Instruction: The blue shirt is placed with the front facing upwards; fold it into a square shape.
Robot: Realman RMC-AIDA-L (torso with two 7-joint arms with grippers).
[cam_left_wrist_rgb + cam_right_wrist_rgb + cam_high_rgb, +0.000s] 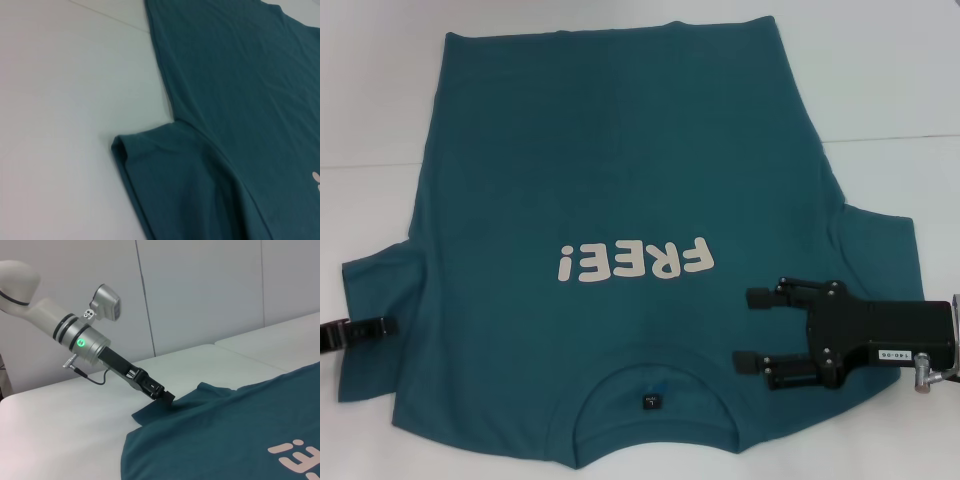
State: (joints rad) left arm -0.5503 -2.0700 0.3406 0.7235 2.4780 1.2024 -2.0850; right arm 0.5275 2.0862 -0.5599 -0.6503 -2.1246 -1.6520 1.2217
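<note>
The blue shirt [620, 200] lies flat, lettering up, across the white worktop [880, 80], collar toward the near edge and hem toward the far edge. The left gripper [167, 397] is down on the left sleeve near the worktop's left edge; whether it is clamped on cloth I cannot tell. The right gripper [752, 328] hovers with fingers spread over the right shoulder. If only one side lifts, the fold will likely skew. The right wrist view shows the left gripper's contact; the left wrist view shows just the rumpled sleeve.
</note>
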